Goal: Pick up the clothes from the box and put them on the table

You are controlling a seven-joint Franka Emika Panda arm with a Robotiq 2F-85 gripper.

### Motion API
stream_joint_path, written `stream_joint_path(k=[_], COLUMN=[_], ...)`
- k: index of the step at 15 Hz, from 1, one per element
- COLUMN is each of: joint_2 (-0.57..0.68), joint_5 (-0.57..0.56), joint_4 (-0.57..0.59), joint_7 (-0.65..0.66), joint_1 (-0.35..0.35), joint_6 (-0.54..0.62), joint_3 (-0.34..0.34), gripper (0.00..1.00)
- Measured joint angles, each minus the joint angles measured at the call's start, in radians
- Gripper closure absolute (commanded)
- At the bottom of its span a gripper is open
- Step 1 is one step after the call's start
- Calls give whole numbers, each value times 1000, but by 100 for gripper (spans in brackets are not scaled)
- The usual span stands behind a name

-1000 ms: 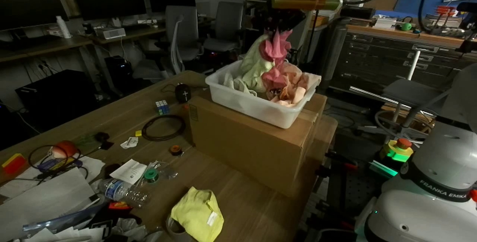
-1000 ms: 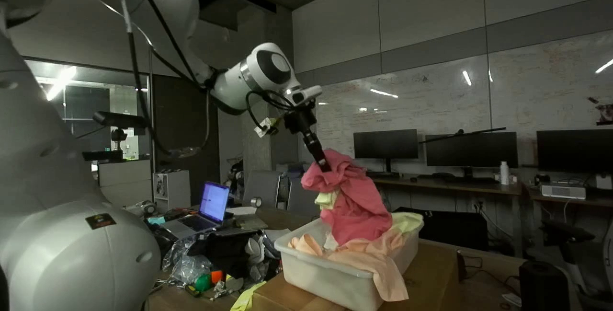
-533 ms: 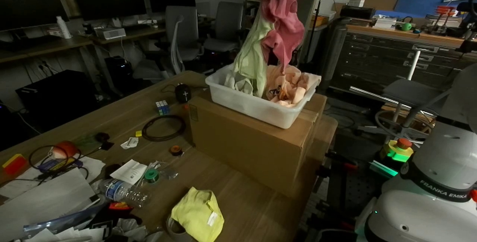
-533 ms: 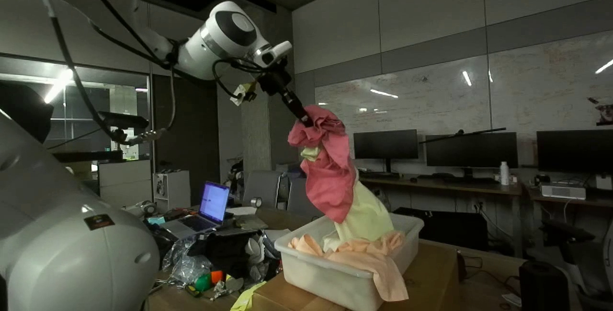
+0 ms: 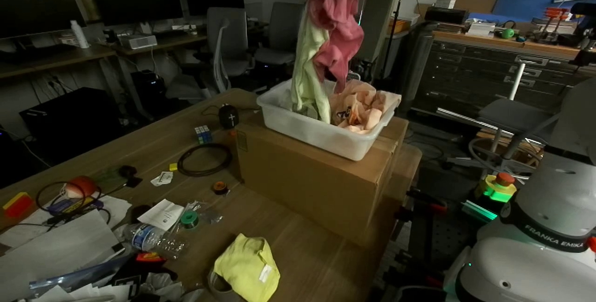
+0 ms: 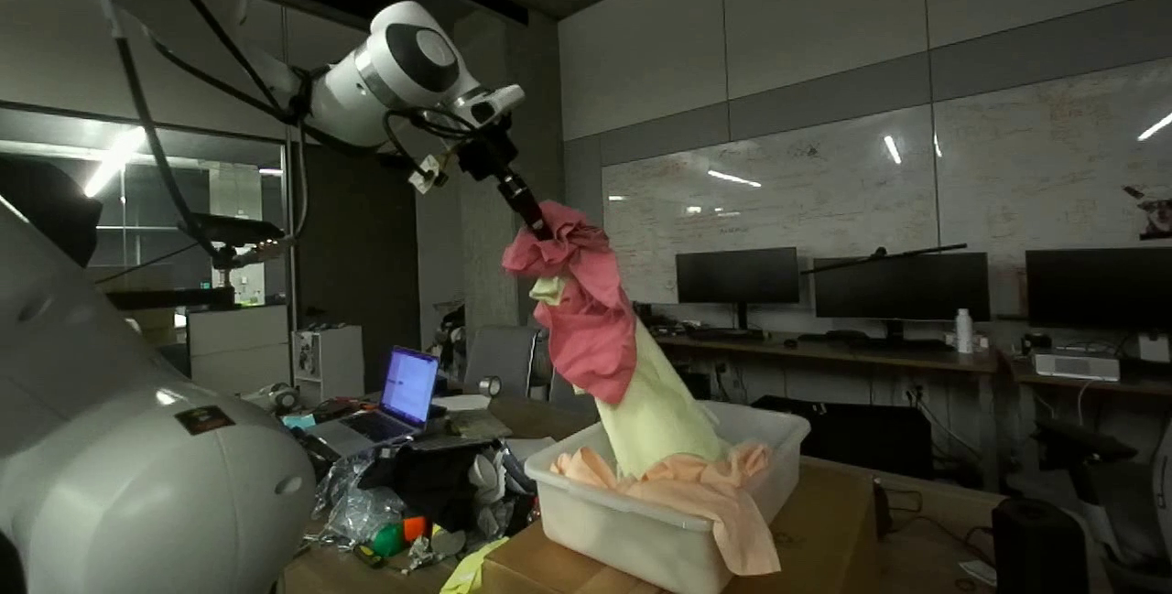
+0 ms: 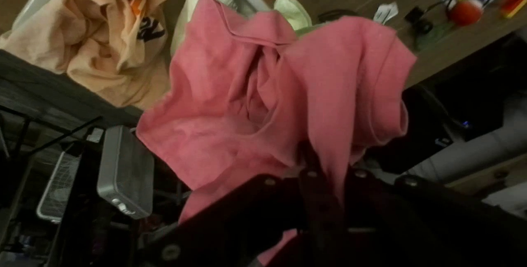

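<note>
1. Over the last second the gripper (image 6: pixel 544 230) has climbed well above the white plastic tub (image 6: pixel 632 534), then shifted sideways.
2. It is pinching the pink-red garment (image 6: pixel 591 329), whose lower folds reached into the tub a second ago and now appear to hang clear above it.
3. The yellow-green garment (image 5: pixel 309 60) has been drawn up too, stretched long, its lower end still inside the tub. Whether the fingers grip it directly I cannot tell; it may be only tangled.
4. The peach garment (image 6: pixel 687 484) has stayed in the tub, part draped over the rim.
5. Below the tub and its cardboard carton (image 5: pixel 302 181) spreads the wooden table (image 5: pixel 307 260), where a bright yellow garment (image 5: pixel 249 267) lies, perhaps already delivered.
6. So the lift looks well along, the placing not yet begun. More height seems needed, or the trailing cloth could snag the tub's rim.
</note>
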Motion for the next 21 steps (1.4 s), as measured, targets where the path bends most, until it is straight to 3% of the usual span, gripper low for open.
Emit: stream_joint_path(k=[7, 12, 17, 21], joint_2=[173, 276, 387, 495], joint_5=[161, 254, 342, 336], joint_4=[158, 286, 387, 471], joint_7=[-135, -300, -524, -666], joint_1=[154, 240, 281, 282], joint_6=[-23, -24, -74, -162], joint_3=[122, 142, 142, 141], gripper=[94, 94, 94, 94])
